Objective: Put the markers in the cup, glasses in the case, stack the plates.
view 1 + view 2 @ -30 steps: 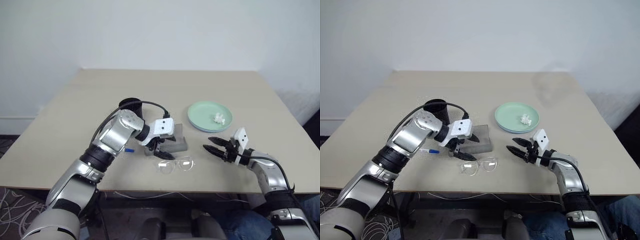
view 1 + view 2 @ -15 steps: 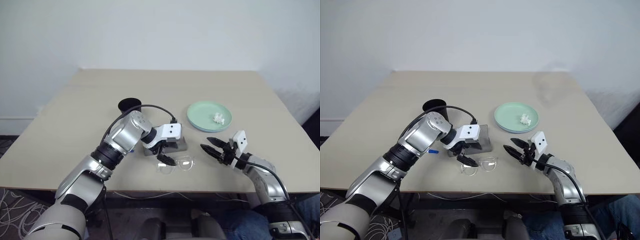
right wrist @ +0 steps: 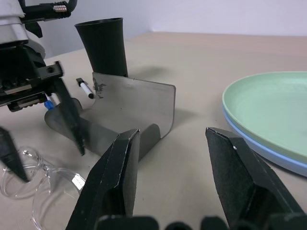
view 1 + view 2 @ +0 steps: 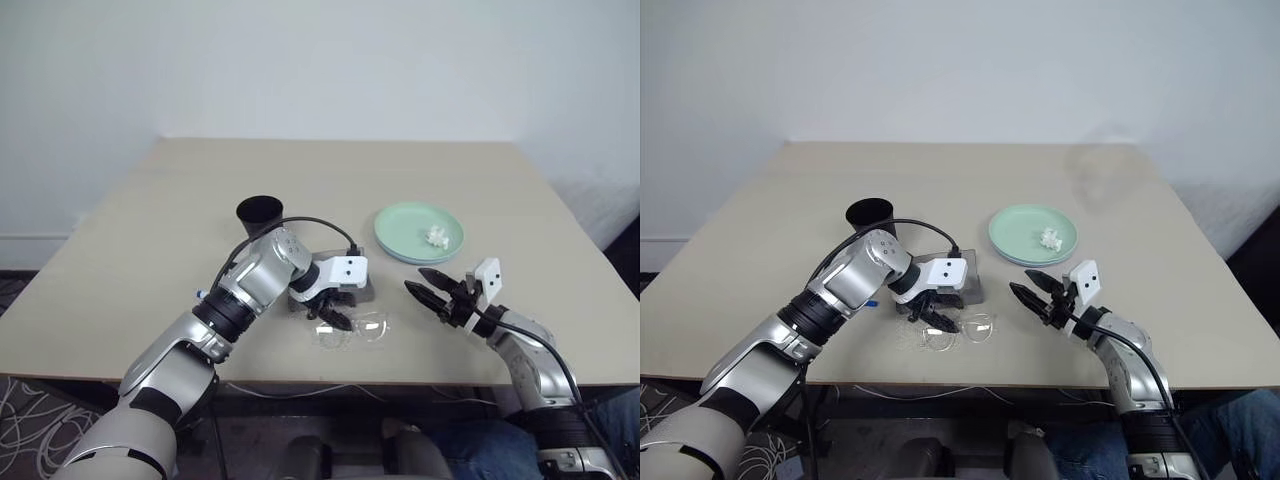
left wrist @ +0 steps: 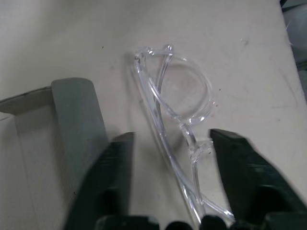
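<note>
The clear glasses (image 5: 175,91) lie folded on the table near its front edge, just in front of the grey case (image 3: 120,134), whose lid stands up. My left gripper (image 4: 334,318) points down over them, open, one finger on each side of the frame (image 5: 170,139). A mint plate (image 4: 419,229) rests on a light blue plate (image 3: 268,154) at the right. The black cup (image 4: 260,213) stands behind my left arm. A black-capped marker (image 3: 85,89) lies beside the cup, and a blue cap (image 4: 872,301) peeks from under the arm. My right gripper (image 4: 432,291) hovers open and empty right of the glasses.
A small crumpled white paper (image 4: 437,237) sits on the mint plate. The table's front edge (image 4: 400,381) runs close below the glasses. A black cable (image 4: 320,224) loops over my left wrist.
My left gripper has come down and rightward onto the glasses, and its fingers have narrowed around the frame. The cup is uncovered behind the arm. The right gripper has hardly moved.
</note>
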Robot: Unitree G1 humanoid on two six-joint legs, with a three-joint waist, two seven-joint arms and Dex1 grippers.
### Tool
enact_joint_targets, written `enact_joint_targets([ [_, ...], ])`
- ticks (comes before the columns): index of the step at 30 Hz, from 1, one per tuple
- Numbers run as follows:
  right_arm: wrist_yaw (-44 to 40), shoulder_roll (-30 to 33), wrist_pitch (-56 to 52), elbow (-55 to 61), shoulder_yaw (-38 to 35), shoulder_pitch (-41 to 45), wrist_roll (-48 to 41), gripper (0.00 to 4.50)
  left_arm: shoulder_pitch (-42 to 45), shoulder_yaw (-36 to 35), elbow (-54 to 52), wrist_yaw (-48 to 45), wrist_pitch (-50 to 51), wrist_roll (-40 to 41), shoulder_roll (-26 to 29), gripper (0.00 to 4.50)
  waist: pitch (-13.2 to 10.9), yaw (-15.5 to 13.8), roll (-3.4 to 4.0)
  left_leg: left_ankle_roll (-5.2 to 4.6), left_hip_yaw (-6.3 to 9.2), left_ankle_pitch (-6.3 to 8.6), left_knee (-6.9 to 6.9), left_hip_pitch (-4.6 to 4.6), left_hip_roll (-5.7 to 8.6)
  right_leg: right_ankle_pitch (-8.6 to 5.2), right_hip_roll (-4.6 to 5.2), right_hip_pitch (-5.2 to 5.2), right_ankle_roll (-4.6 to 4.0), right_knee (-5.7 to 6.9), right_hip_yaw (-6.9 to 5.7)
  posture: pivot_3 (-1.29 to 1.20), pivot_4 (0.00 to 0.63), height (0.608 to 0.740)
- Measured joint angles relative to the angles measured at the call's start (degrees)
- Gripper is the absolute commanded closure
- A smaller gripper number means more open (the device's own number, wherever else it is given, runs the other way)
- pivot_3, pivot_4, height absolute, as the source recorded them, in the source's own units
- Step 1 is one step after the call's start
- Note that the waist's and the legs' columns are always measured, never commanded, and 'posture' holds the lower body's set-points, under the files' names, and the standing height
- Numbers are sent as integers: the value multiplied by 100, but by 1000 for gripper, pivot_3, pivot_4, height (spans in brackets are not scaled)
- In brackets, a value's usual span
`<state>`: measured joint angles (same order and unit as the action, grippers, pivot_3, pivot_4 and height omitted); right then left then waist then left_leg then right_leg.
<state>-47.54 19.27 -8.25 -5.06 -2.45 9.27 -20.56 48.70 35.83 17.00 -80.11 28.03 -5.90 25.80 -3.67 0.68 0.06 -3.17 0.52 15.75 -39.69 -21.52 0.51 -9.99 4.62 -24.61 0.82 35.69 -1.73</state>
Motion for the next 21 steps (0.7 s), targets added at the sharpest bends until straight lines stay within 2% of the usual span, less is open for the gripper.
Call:
enact_joint_targets([
  [8,28,0,198,-173,-33,-4,3,2124,0,0,0,-52,-57,1,-17,3060,0,0,0,0,0,0,0,-1,0,0,0,0,0,0,0,0,0,721],
  [11,35,0,239,-232,-37,-3,7,2124,0,-1,0,-69,-58,6,-17,3647,0,-1,0,0,0,0,-1,0,1,0,0,0,0,0,1,0,0,721],
  [13,36,1,248,-241,-38,-3,8,2124,0,-2,0,-89,-58,11,-17,4292,0,0,0,0,0,0,-1,0,1,0,0,0,0,1,2,0,0,721],
  [21,34,30,255,-270,-84,29,3,2124,-1,-36,-3,-119,-56,29,-12,4292,0,-1,0,0,-1,0,-4,-1,1,1,0,1,1,2,2,0,0,721],
])
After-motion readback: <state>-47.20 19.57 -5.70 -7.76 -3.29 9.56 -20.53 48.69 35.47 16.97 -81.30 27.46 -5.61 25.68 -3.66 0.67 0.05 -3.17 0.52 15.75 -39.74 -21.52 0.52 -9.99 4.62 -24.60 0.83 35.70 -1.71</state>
